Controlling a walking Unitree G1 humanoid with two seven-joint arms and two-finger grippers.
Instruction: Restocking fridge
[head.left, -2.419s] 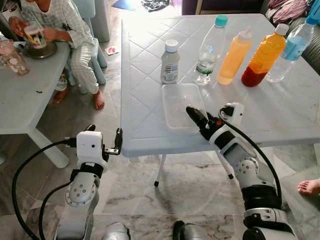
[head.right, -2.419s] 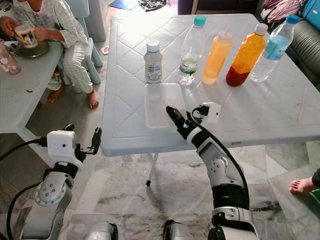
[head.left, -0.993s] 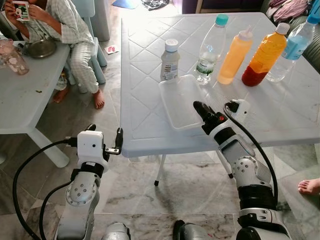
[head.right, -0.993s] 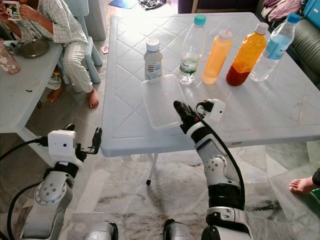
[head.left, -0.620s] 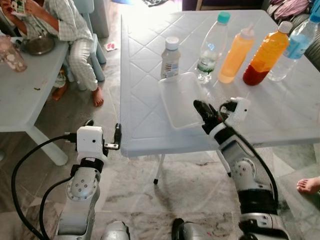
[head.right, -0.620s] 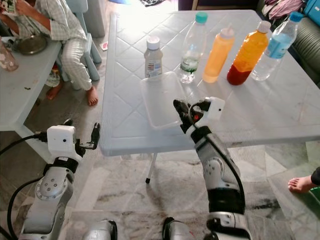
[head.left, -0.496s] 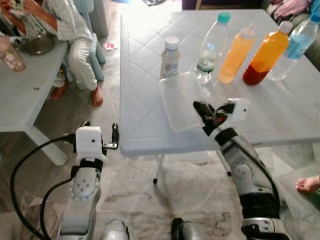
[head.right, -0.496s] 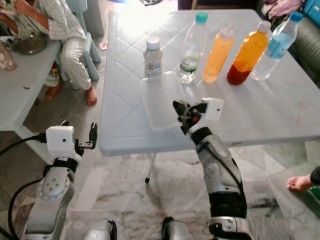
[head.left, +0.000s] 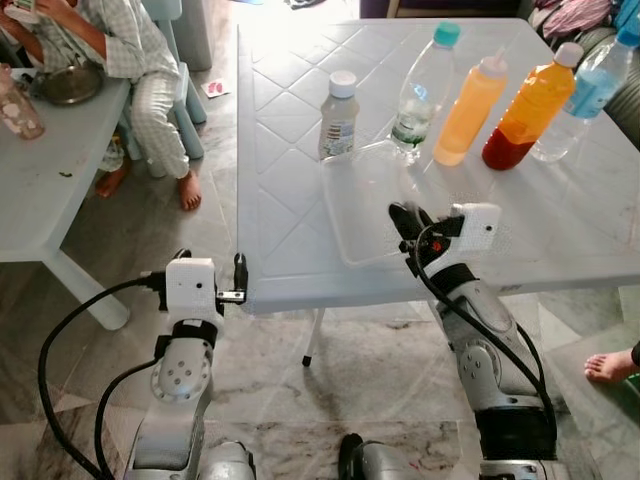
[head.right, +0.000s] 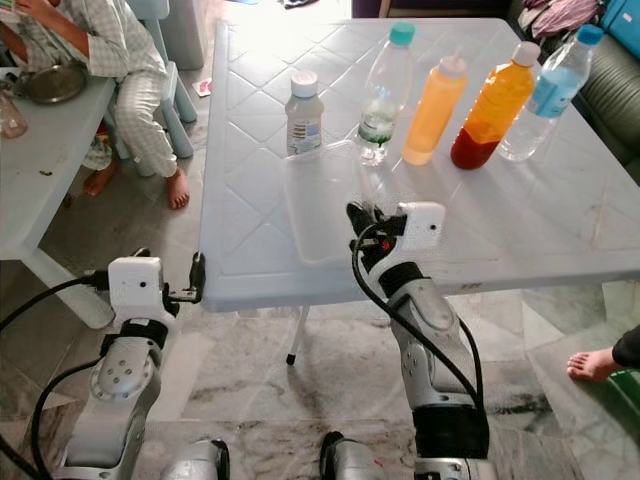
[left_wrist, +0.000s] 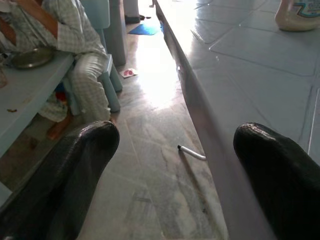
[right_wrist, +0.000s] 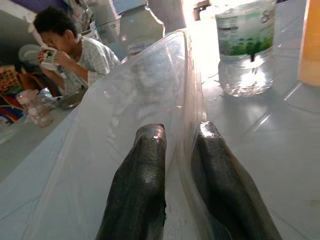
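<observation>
Clear, see-through plastic tray (head.left: 362, 200) with shallow rim, tilted up off the bench (head.left: 280, 150) just before the small white-capped bottle (head.left: 339, 115), right hand (right_wrist: 181, 150) pinching its right wall, left hand (left_wrist: 170, 165) parted, holding nothing, beside the bench edge

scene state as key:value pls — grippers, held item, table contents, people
right gripper: shut on the rim of the clear plastic container, tilted up off the white table
left gripper: open, idle beside the table's near left corner
bottles: small white bottle, clear water bottle, orange squeeze bottle, orange-red juice bottle, blue-label water bottle
people: seated person at the side table; bare foot at right
</observation>
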